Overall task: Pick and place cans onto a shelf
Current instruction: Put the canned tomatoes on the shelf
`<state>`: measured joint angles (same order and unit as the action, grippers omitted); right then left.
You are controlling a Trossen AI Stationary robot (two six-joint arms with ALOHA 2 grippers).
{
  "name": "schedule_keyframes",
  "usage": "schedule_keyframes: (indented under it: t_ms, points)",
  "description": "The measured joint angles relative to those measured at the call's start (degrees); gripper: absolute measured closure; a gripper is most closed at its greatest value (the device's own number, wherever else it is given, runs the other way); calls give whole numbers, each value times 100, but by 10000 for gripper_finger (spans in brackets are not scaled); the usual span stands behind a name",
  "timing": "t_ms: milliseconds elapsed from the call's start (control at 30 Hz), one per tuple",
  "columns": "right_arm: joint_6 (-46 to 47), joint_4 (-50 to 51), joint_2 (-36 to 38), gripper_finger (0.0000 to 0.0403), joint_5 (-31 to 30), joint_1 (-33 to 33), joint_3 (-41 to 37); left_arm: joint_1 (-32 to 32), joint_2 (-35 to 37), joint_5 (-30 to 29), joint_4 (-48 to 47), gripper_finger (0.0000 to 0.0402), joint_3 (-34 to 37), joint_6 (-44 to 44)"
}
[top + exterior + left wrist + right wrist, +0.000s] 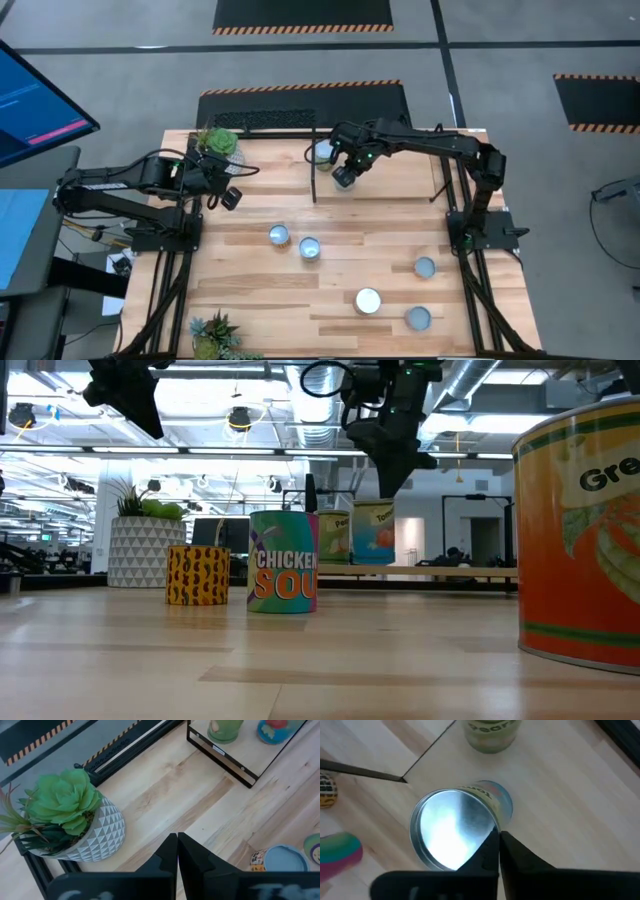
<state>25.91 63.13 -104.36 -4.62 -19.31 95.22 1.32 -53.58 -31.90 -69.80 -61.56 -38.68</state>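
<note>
My right gripper (345,176) is shut and stands over the shelf (392,180), a little above a blue-labelled can (452,827) that stands upright on the wood; in the low view the gripper (388,488) ends just over that can's top (372,532). A green-labelled can (492,732) stands beside it on the shelf. Several more cans stand on the table, among them two at the middle (279,235) (309,248). My left gripper (229,197) is shut and empty, above the table's left part near a potted plant (65,817).
Three cans stand near the table's near right (425,267) (368,301) (418,318). Thin black rods (314,172) bound the shelf. A second plant (215,335) stands at the near left corner. A large orange can (585,530) stands close to the low camera.
</note>
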Motion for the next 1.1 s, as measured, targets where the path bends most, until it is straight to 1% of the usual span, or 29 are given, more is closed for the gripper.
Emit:
schedule_keyframes:
  t_ms: [233, 333, 433, 600, 733, 900, 1000, 1100]
  points:
    - [-42, -255, 0, 331, -62, -74, 0, 0, 0, 2, 2, 401, 0, -9]
    - [-44, -367, 0, 316, -272, -148, 0, 0, 0, 2, 2, 401, 0, -15]
    - [-44, -394, 2, 308, -286, -231, 0, 0, 0, 2, 2, 401, 0, -15]
    - [65, -231, 265, 308, -290, -246, 4, 0, 0, 2, 2, 401, 0, -15]
    - [455, 494, 568, 315, -297, -79, 9, 0, 0, 2, 2, 402, 0, -16]
    - [562, 1341, 557, 326, -339, 332, 7, 0, 0, 0, 2, 401, 0, -9]
    - [564, 1149, 444, 333, -589, 606, -84, 0, -1, -39, 2, 401, 0, -12]
    - [567, 423, 487, 335, -701, 748, -360, 0, -2, -44, 2, 401, 0, -11]
